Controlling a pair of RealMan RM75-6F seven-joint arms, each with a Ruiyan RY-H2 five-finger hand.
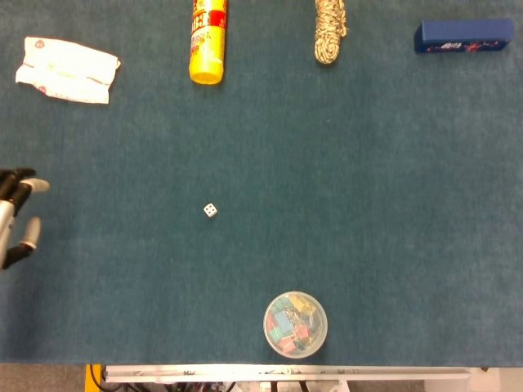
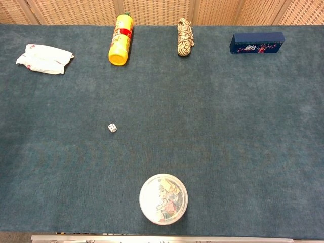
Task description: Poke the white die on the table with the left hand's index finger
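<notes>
A small white die (image 1: pixel 211 211) with dark pips lies alone on the blue-green table cloth, left of centre; the chest view shows the die (image 2: pixel 112 127) as well. My left hand (image 1: pixel 16 216) pokes in at the left edge of the head view, well to the left of the die, fingers apart and holding nothing. Most of that hand is cut off by the frame edge. The chest view shows no hand. My right hand appears in neither view.
Along the far edge lie a white wipes packet (image 1: pixel 67 69), a yellow bottle (image 1: pixel 207 42) on its side, a coiled rope (image 1: pixel 329 30) and a dark blue box (image 1: pixel 463 36). A round clear tub of coloured clips (image 1: pixel 295 324) stands near the front edge.
</notes>
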